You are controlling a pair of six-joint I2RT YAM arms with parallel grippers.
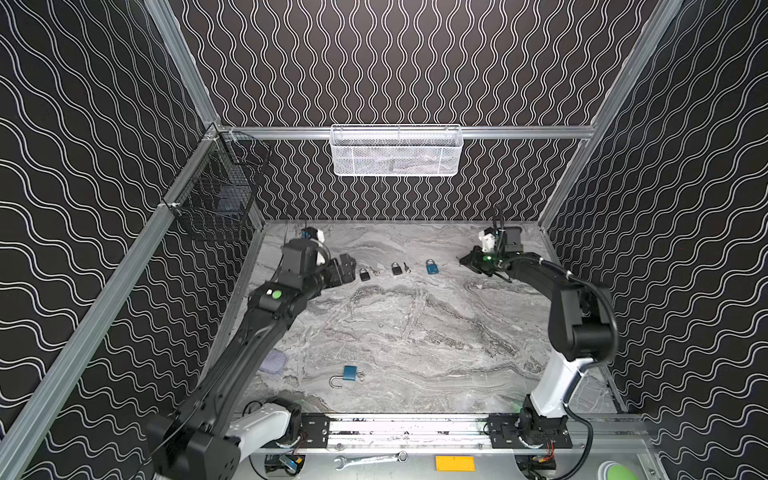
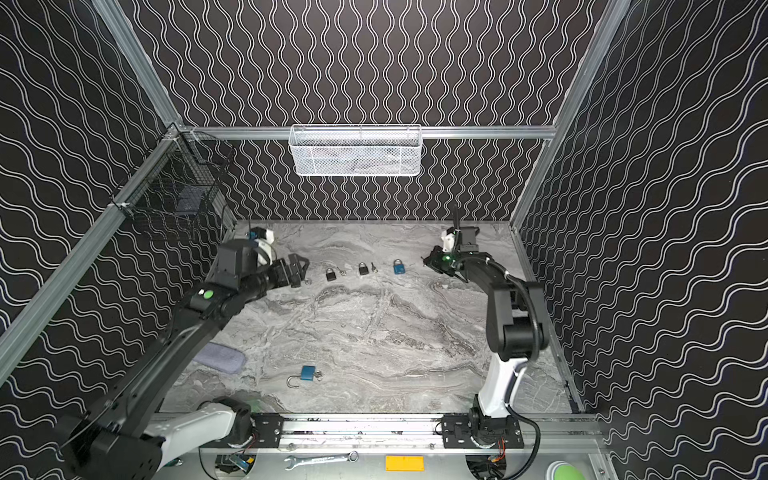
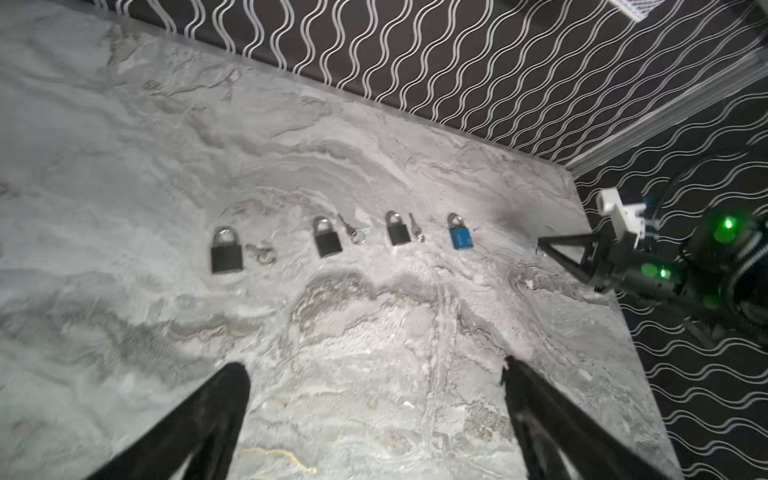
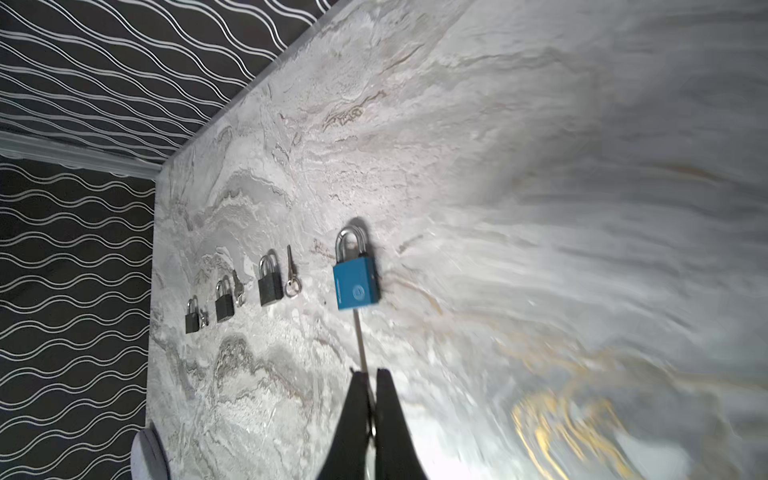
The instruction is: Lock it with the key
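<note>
One grey marble bench (image 1: 415, 332) carries everything. Two black arms reach over it from the front edge toward the far edge.

The left gripper (image 3: 374, 365) hovers near the far left corner, at the left end of a row of padlocks. Its fingers are spread wide with nothing between them. The right gripper (image 4: 368, 372) hangs low near the far right corner, fingers pressed together on a thin silver key (image 4: 360, 340). The key's blade points at the base of the shut blue padlock (image 4: 357, 286). In both top views the gripper itself stands apart from that lock.

A white mesh basket (image 1: 395, 153) hangs from the rail above the far edge, and a black wire basket (image 1: 216, 195) hangs from the rail above the left edge. A grey-blue cloth (image 2: 220, 357) lies by the left edge, toward the front.

Near the front edge, left of the middle, an open blue padlock (image 1: 350, 372) lies flat. Its shackle is swung out, and a key ring (image 1: 360, 375) sits at its base.

The shut blue padlock ends the far row on the right. Three black padlocks (image 3: 328, 243) with closed shackles fill the rest, each with a small key (image 3: 351, 230) just beside it.
</note>
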